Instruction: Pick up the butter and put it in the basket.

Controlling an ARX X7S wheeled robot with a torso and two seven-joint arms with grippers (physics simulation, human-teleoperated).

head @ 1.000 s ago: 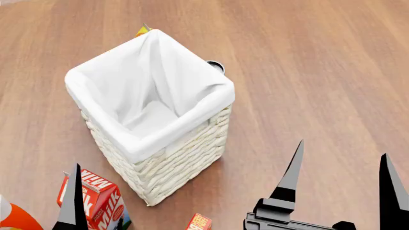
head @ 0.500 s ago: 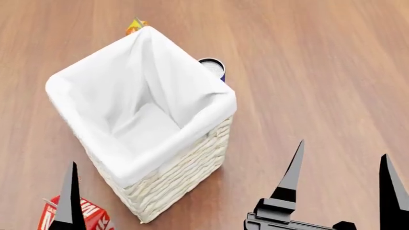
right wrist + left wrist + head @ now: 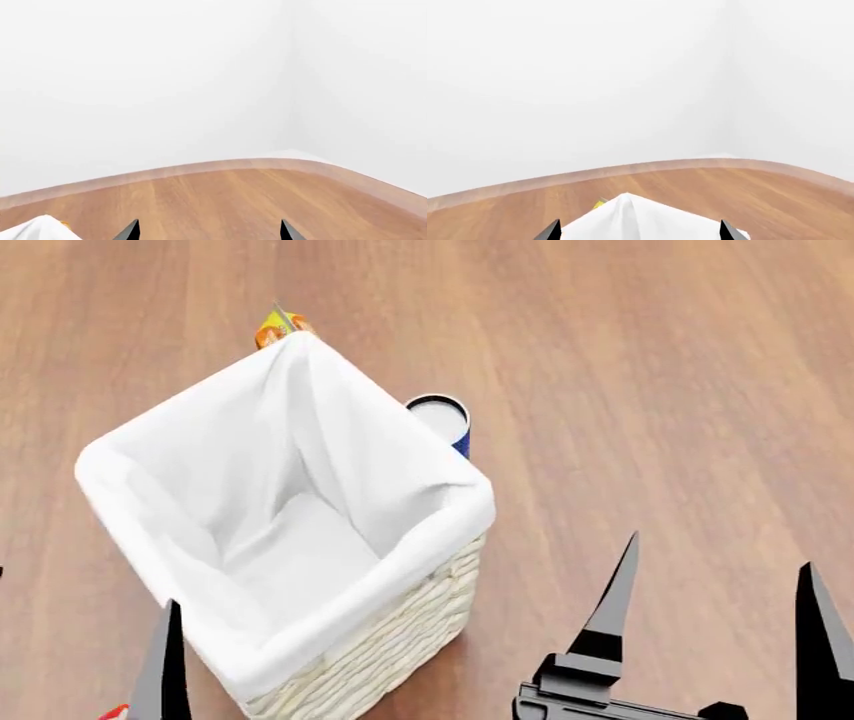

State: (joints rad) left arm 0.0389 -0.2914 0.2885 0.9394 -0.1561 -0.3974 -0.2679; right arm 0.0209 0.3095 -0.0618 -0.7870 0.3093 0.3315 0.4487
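The butter is out of view in every frame. The basket is tall cream wicker with a white liner, and it stands left of centre in the head view with nothing showing inside. My left gripper is open; one of its fingers shows by the basket's near left side. A corner of the liner lies between its tips in the left wrist view. My right gripper is open and holds nothing, over bare floor to the right of the basket. Its tips frame wood in the right wrist view.
A blue can with a white top stands against the basket's far right side. An orange-yellow object peeks out behind the far corner. A red sliver shows at the bottom left edge. A wooden floor meets white walls.
The head view has shifted, so the basket now sits lower and further left. The red milk carton has nearly slid out of frame, and the small carton at the bottom edge is out of frame. The can shows more.
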